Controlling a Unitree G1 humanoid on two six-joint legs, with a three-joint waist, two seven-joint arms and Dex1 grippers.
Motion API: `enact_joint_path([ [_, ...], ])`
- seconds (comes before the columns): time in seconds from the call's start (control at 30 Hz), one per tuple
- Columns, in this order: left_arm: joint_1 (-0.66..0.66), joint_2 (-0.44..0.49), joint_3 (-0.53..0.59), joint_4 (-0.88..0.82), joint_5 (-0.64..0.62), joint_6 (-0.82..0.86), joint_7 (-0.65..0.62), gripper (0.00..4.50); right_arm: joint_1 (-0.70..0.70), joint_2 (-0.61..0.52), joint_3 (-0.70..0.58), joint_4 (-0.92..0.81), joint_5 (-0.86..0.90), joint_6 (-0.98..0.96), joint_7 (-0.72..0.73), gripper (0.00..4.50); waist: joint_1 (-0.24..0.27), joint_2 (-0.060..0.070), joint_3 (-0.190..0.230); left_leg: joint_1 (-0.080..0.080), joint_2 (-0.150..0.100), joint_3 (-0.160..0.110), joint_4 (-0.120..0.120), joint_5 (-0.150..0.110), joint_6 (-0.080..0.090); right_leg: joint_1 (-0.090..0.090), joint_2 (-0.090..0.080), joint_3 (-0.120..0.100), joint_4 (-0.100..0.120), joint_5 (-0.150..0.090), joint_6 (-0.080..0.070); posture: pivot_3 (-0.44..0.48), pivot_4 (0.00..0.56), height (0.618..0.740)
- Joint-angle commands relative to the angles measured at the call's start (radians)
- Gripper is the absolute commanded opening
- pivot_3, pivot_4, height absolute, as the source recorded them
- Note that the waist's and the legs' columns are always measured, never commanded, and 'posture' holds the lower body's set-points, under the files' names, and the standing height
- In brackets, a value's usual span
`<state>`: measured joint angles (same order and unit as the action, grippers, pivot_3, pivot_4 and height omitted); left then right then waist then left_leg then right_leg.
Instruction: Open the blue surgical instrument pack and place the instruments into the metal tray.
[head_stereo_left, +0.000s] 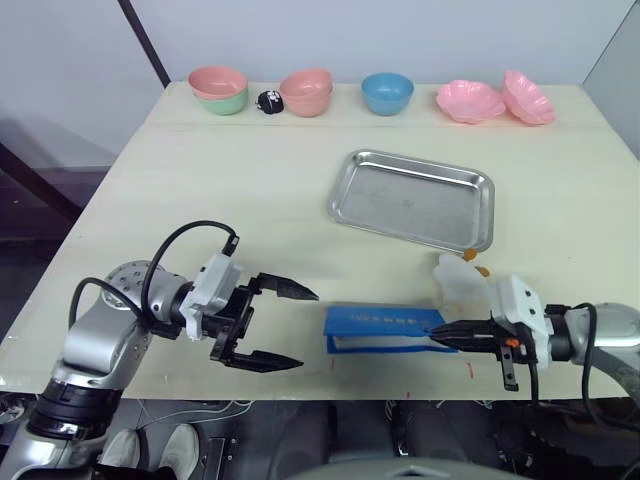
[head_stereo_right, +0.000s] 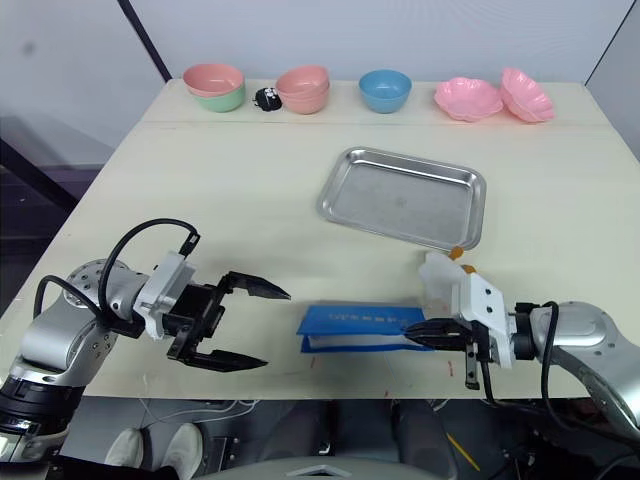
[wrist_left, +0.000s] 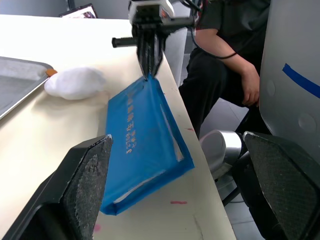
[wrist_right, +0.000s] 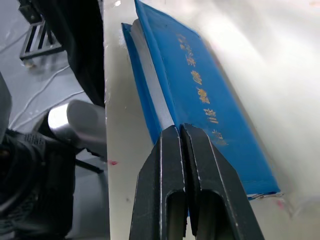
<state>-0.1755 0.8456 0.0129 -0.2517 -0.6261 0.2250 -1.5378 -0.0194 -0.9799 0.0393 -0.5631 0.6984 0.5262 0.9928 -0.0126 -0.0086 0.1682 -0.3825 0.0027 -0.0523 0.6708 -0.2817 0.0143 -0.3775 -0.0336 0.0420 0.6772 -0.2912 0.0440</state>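
Showing 1 blue pack (head_stereo_left: 385, 325), 1 metal tray (head_stereo_left: 412, 199), 2 grippers

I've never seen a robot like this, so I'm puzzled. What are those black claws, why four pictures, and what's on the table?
The black claws are the robot's two hands, called grippers. Two pictures come from cameras on its head, looking down; the other two come from cameras on its wrists. The left gripper is wide open and holds nothing. The right gripper is pinched shut on the edge of the flat bright-blue fabric pack, which is closed. On the pale table also sit a shiny rectangular metal tray, a white lump, and coloured bowls along the far edge.
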Motion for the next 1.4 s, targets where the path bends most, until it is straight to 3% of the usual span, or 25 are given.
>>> enact_joint_path([
  [0.03, -0.038, -0.041, -0.033, 0.039, 0.034, -0.053, -0.008, 4.50, -0.080, -0.008, -0.032, 0.032, 0.045, 0.078, 0.009, 0.03, 0.000, 0.000, 0.000, 0.000, 0.000, 0.000, 0.000, 0.000, 0.000, 0.000, 0.000, 0.000, 0.000, 0.000, 0.000, 0.000, 0.150, 0.740],
  [0.37, -0.195, -0.198, -0.098, 0.294, 0.143, -0.169, 0.021, 4.50, -0.279, 0.066, 0.054, 0.214, -0.063, 0.075, 0.090, 0.03, 0.000, -0.001, 0.001, -0.002, 0.000, 0.000, 0.000, 0.000, 0.000, -0.001, 0.000, -0.001, -0.001, 0.000, 0.000, 0.000, 0.150, 0.740],
  [0.67, -0.270, -0.241, -0.065, 0.408, 0.119, -0.149, 0.015, 4.50, -0.276, 0.133, 0.057, 0.221, -0.130, -0.025, 0.140, 0.03, -0.008, -0.001, 0.001, -0.002, 0.000, -0.001, 0.000, 0.000, 0.000, -0.001, 0.001, -0.001, 0.000, 0.000, 0.000, 0.000, 0.150, 0.740],
  [0.93, -0.327, -0.323, -0.142, 0.581, 0.223, -0.280, -0.018, 4.50, -0.287, 0.158, 0.063, 0.245, -0.175, -0.056, 0.156, 0.03, -0.001, -0.001, 0.001, -0.001, -0.001, -0.001, 0.001, 0.000, 0.000, -0.001, 0.000, -0.001, 0.000, 0.000, 0.000, 0.000, 0.150, 0.740],
  [1.07, -0.357, -0.360, -0.127, 0.611, 0.209, -0.263, -0.014, 4.50, -0.299, 0.165, 0.064, 0.247, -0.183, -0.041, 0.156, 0.03, -0.004, -0.002, 0.001, -0.002, -0.001, -0.001, 0.001, 0.000, 0.000, -0.002, 0.001, -0.001, 0.000, 0.000, 0.000, 0.000, 0.150, 0.740],
  [1.1, -0.357, -0.360, -0.127, 0.616, 0.212, -0.267, -0.022, 3.97, -0.305, 0.170, 0.062, 0.252, -0.181, -0.036, 0.153, 0.00, -0.005, -0.002, 0.001, -0.002, 0.000, -0.001, 0.001, 0.000, 0.000, -0.002, 0.001, -0.001, 0.000, 0.000, 0.000, 0.000, 0.150, 0.740],
  [1.13, -0.355, -0.358, -0.128, 0.620, 0.217, -0.272, -0.030, 3.84, -0.310, 0.173, 0.062, 0.256, -0.182, -0.035, 0.154, 0.00, -0.005, -0.001, 0.001, -0.002, 0.000, -0.002, 0.001, 0.000, 0.000, -0.002, 0.002, -0.001, 0.000, 0.000, 0.000, 0.000, 0.150, 0.740],
  [1.4, -0.348, -0.363, -0.123, 0.619, 0.202, -0.252, -0.041, 0.16, -0.331, 0.191, 0.069, 0.277, -0.208, -0.043, 0.162, 0.00, -0.004, -0.001, 0.001, -0.002, -0.001, -0.002, 0.001, 0.000, 0.000, -0.001, 0.001, -0.001, 0.001, 0.000, 0.000, 0.000, 0.150, 0.740],
])
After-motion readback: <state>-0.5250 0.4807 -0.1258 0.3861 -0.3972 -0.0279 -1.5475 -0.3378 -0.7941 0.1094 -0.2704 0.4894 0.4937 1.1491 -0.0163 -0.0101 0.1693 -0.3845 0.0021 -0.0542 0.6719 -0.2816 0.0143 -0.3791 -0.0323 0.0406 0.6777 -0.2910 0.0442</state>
